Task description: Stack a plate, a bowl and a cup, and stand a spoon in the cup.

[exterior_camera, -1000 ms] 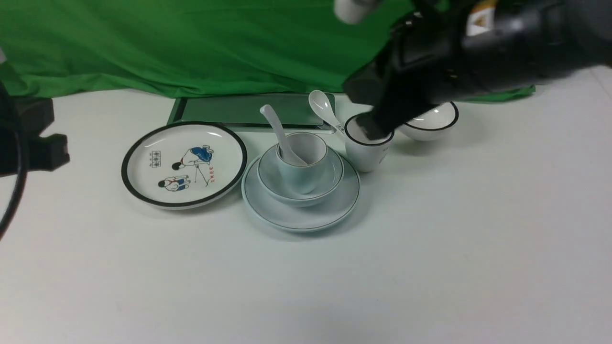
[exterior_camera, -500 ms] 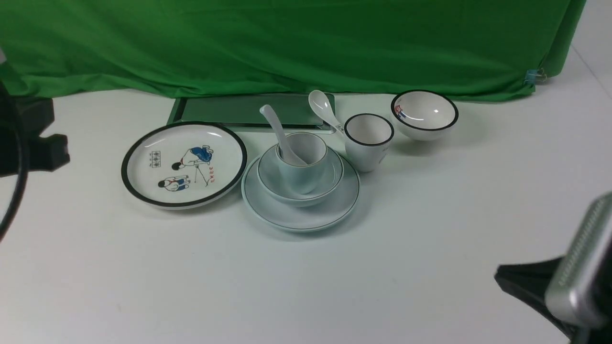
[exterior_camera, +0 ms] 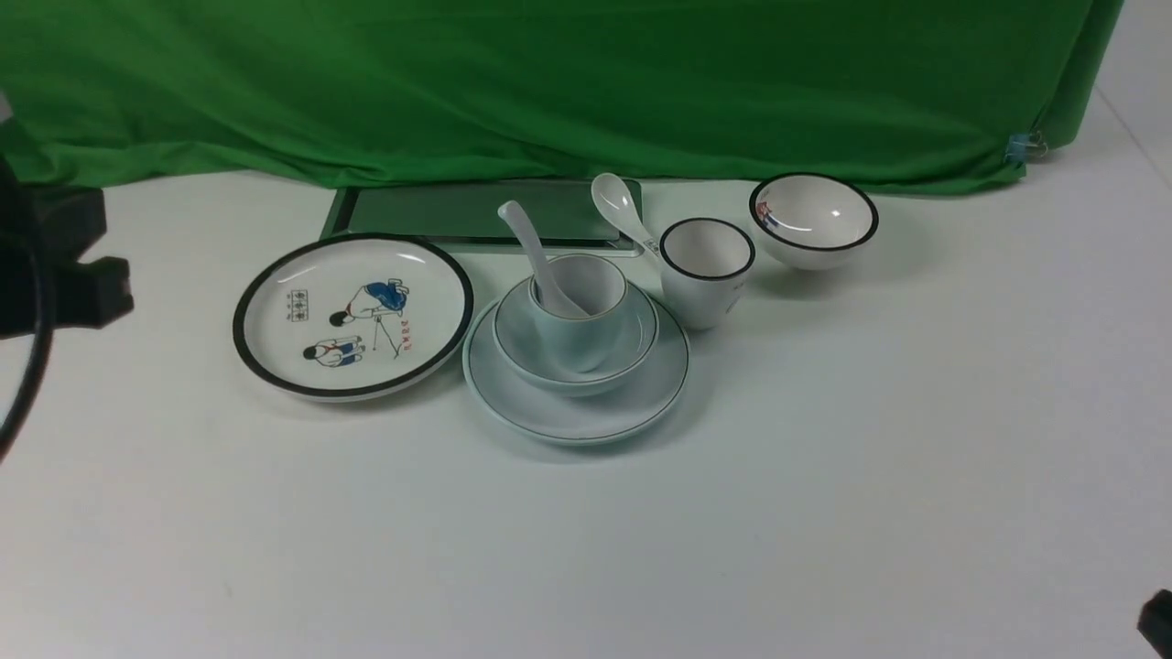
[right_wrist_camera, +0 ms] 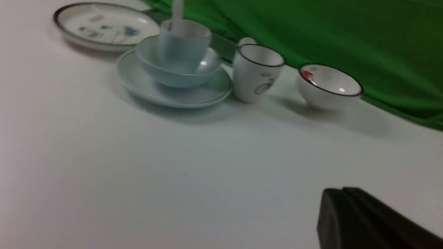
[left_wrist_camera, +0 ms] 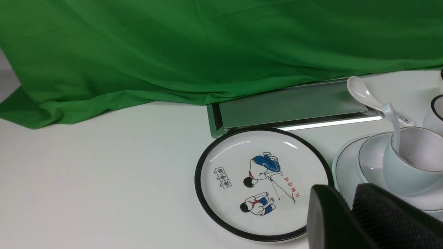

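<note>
The pale blue-green plate (exterior_camera: 575, 416) sits mid-table with the shallow bowl (exterior_camera: 632, 343) on it and the cup (exterior_camera: 586, 329) inside the bowl. The plain white spoon (exterior_camera: 526, 240) stands in the cup with its handle leaning up and to the left. The stack also shows in the right wrist view (right_wrist_camera: 173, 95) and at the edge of the left wrist view (left_wrist_camera: 408, 173). My left gripper (left_wrist_camera: 349, 197) is shut and empty, high above the table, left of the cartoon plate. My right gripper (right_wrist_camera: 341, 192) is shut and empty, far from the stack at the table's near right; only a black corner (exterior_camera: 1158, 622) of it shows in front.
A white cartoon plate with a black rim (exterior_camera: 352, 314) lies left of the stack. A black-rimmed white cup (exterior_camera: 705, 275) stands just to its right, with a marked spoon (exterior_camera: 618, 206) behind it and a black-rimmed white bowl (exterior_camera: 813, 220) further right. A flat tray (exterior_camera: 481, 212) and a green cloth (exterior_camera: 549, 82) lie behind.
My right arm has pulled back from above the white cup, down to the near right, almost out of the front view. The dishes and my left arm have not moved.
</note>
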Robot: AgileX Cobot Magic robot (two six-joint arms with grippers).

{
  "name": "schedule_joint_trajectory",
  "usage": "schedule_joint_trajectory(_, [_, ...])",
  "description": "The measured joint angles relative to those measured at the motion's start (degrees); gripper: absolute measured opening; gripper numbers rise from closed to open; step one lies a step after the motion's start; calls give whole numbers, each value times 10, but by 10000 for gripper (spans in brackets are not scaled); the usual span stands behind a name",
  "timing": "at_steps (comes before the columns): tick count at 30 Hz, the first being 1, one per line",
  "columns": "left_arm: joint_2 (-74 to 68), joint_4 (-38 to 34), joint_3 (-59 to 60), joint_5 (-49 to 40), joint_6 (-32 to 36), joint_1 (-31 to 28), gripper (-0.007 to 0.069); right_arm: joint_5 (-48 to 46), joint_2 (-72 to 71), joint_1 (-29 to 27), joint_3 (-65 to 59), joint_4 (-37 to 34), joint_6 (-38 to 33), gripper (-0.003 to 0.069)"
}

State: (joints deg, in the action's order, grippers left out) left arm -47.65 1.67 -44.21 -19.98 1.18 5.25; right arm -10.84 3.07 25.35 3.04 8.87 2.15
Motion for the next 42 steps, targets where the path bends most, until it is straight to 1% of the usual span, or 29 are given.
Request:
schedule_joint_trajectory(2, [0,-1,0,0,0,0,62,7,-25,-60,-24,-25,-4,10])
schedule_joint_trajectory(4, [0,-1,0,0,0,0,63,12,-28,-108,-33,-48,-4,10])
schedule_joint_trajectory(6, [0,-1,0,0,0,0,63,9,-29,-130,-34,-62,-4,10])
schedule_joint_trajectory(7, [0,-1,0,0,0,0,63,-4,-31,-150,-35,-79,-4,10])
schedule_joint_trajectory(9, [0,-1,0,0,0,0,63,-12,-31,-169,-35,-92,-9,10])
schedule_joint_trajectory(24, [0,-1,0,0,2,0,76,-17,-31,-175,-35,-101,-22,15])
schedule_joint_trajectory(34, [6,0,5,0,2,2,84,-17,-31,-175,-35,-101,-22,36])
schedule_joint_trajectory(37, [43,13,32,26,-2,1,88,-17,-31,-176,-35,-101,-22,48])
schedule_joint_trajectory(39, [83,48,53,52,-17,-14,90,-17,-31,-177,-35,-101,-22,52])
schedule_joint_trajectory(42, [173,88,95,118,-25,-39,96,-17,-31,-179,-35,-101,-22,60])
